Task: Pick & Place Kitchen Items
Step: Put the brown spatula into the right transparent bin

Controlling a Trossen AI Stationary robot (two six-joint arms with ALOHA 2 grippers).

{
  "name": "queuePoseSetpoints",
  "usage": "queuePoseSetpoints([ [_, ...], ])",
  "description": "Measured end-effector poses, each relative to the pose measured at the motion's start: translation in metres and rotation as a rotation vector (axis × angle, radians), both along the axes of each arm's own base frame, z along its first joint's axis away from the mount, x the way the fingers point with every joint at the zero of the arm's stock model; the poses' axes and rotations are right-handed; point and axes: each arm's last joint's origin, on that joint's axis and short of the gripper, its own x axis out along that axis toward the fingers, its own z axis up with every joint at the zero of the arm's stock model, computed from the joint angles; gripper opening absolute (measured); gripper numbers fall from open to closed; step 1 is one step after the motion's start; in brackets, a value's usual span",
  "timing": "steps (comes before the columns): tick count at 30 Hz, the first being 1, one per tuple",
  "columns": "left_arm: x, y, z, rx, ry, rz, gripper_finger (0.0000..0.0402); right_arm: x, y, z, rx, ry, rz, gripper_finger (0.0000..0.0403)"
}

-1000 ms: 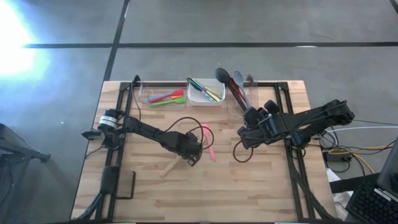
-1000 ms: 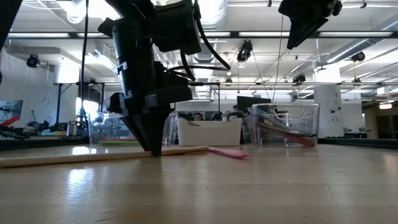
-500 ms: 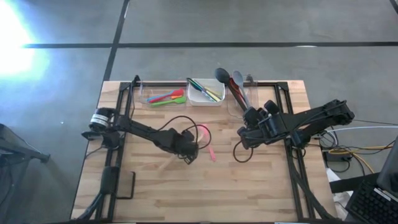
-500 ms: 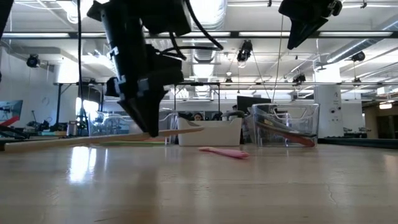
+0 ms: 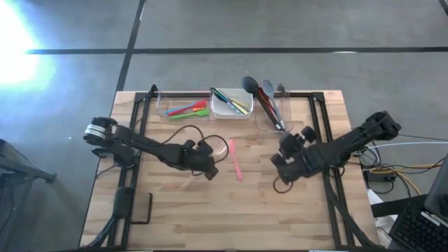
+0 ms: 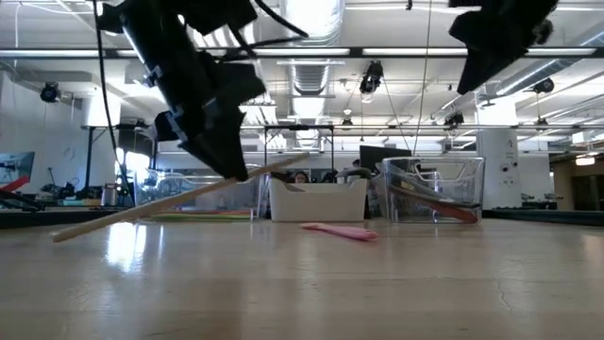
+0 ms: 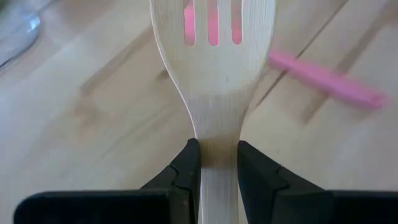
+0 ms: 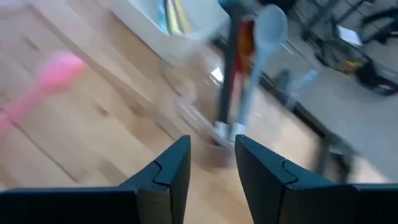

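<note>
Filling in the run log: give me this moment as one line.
left tool: shut on wooden fork, lifting it tilted | right tool: open, empty, above table | pink spatula: lying on table

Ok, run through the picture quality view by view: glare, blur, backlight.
High view: a white glare patch blows out the floor at upper left; the table is evenly lit. Low view: bright ceiling lights leave the left claw a dark silhouette; the tabletop shows pale reflections. Left wrist view: the wooden fork is fairly sharp, the pink spatula beyond it soft. Right wrist view: everything past the right claw is smeared by motion blur.
</note>
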Motion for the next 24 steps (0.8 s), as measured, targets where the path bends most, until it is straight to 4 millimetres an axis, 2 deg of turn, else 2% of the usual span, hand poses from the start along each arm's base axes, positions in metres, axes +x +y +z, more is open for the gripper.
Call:
queuePoseSetpoints([
  [5, -0.007, 0.007, 0.012, 0.003, -0.288, -0.051, 0.0079, -0.001, 0.023, -0.026, -0.013, -0.257, 0.07, 0.0108],
  [12, -0.018, 0.016, 0.028, 0.14, -0.616, -0.104, 0.0079, 0.027, 0.041, -0.042, -0.023, -0.502, 0.202, 0.01],
  [18, -0.022, 0.022, 0.039, 0.325, -0.73, 0.017, 0.0079, 0.045, 0.045, -0.044, -0.15, -0.689, 0.162, 0.011],
  [24, -0.019, 0.027, 0.06, 0.451, -0.84, 0.003, 0.0079, 0.053, 0.042, -0.047, -0.163, -0.716, 0.131, 0.0133],
])
